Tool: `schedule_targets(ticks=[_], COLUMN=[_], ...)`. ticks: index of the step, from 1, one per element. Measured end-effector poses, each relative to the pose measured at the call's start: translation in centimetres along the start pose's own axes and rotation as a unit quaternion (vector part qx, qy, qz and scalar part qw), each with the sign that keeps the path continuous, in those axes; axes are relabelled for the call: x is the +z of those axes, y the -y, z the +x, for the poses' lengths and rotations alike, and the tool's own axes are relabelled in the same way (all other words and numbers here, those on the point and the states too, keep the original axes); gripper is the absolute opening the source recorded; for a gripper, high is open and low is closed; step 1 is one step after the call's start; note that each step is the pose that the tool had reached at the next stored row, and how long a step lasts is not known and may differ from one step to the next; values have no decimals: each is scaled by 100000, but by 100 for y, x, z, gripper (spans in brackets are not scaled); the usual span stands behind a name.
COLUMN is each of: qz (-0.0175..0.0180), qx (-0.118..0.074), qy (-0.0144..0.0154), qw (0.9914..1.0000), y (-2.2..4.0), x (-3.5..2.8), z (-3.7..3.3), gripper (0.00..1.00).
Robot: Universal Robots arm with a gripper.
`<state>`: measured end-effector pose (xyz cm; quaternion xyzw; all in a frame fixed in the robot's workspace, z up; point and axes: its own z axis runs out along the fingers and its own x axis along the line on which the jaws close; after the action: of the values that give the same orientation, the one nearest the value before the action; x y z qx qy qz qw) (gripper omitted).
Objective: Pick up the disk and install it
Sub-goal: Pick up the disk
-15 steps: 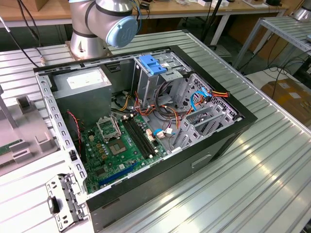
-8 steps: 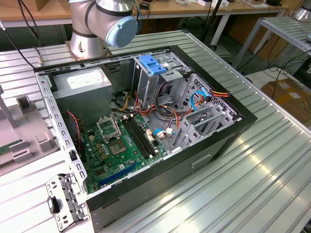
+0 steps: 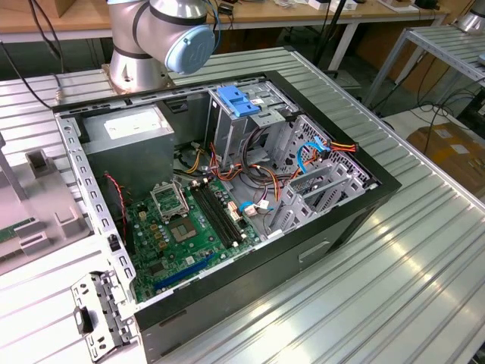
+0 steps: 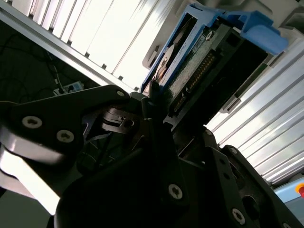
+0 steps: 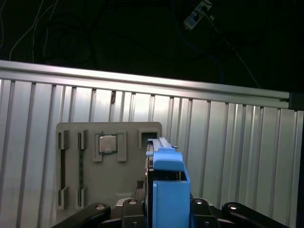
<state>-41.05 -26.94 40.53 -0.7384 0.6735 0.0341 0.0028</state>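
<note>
Hanging over the ribbed aluminium table (image 5: 228, 156), the flat silver-metal disk (image 5: 168, 190) in its blue plastic frame was clamped edgewise by the black gripper (image 4: 159, 102); slippage or twisting might be caused by so narrow a hold.

Silver-grey robot arm (image 3: 155, 15) with a pale blue round joint cap (image 3: 189, 49), on a round metal base (image 3: 129, 76) beside the computer case (image 3: 303, 254); black gripper (image 4: 159, 102) linkage dotted with silver screws (image 4: 175, 191).
</note>
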Motion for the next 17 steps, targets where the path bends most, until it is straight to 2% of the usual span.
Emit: schedule_targets(ticks=[17], qz=[1], qx=[2], qy=[4], qw=[100000], y=[-10], x=[-236], z=[-13], gripper=[36])
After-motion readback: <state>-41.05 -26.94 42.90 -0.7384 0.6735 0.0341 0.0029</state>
